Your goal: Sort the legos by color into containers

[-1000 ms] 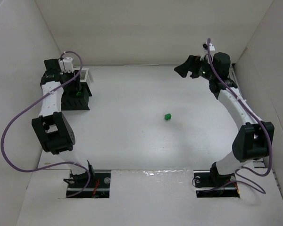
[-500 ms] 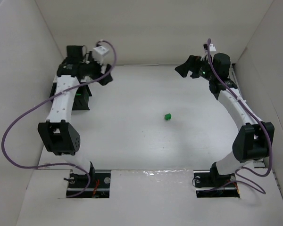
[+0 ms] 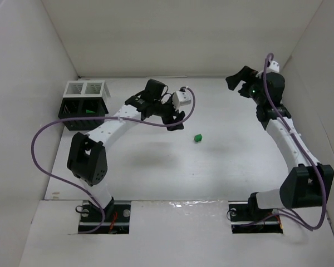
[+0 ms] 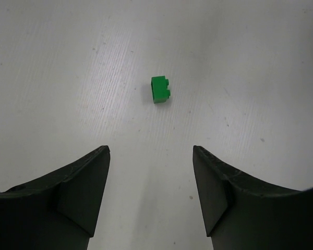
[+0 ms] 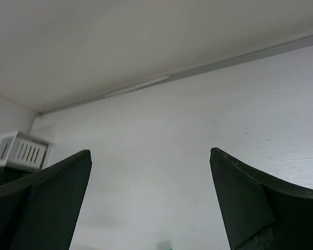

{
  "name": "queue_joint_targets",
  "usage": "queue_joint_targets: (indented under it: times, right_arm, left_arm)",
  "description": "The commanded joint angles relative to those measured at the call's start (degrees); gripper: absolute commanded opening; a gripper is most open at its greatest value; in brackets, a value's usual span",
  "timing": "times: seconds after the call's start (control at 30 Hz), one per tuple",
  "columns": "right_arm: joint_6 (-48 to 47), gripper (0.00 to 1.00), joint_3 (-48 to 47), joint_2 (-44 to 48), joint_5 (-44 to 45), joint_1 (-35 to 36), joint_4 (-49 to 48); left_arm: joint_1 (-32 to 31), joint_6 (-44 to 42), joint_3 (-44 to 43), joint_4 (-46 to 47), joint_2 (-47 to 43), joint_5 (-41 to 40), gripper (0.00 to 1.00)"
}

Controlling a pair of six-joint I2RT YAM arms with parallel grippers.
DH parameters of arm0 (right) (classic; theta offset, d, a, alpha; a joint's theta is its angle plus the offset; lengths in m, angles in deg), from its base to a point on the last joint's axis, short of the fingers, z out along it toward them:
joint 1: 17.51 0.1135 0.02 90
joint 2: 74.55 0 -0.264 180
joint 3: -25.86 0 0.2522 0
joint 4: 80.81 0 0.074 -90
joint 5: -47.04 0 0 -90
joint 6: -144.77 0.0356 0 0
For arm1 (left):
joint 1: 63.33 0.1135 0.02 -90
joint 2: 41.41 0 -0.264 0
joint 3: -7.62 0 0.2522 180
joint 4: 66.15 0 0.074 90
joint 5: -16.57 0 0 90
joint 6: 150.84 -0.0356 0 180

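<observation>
You are on the approach to a pickup. Your left gripper (image 4: 150, 151) hangs over the table (image 3: 156, 167) with its jaws parted and nothing between them. The one green lego (image 4: 160, 89) lies just ahead of the fingertips, slightly right of centre in the wrist view. From above it sits alone near mid-frame, well apart from the slatted rack (image 3: 84, 89) at upper left. Next, by my reading, you need to move forward and down, straddle the brick squarely, then close. Your right gripper (image 3: 239, 78), at upper right, is spread wide and empty. The table is plain matte white with faint specks, and white walls (image 3: 172, 39) enclose three sides.
</observation>
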Motion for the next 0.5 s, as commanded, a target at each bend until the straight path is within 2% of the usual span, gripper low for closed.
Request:
queue_joint_targets:
  times: [0.0,0.17,0.47]
  right_arm:
    - [5.38,1.0,1.86,3.52,6.88,-2.36,-2.64]
    - [6.52,1.0,5.38,7.56,6.71,-4.12,-2.02]
    - [7.14,1.0,9.52,12.74,2.58,-9.12,-0.44]
  left_arm:
    - [-3.42,5.62,2.79,12.47,1.75,-3.12,0.61]
    - [-8.43,9.57,-0.62,13.71,9.12,-4.55,0.59]
    - [-10.11,12.92,-7.83,15.03,18.98,-5.51,0.63]
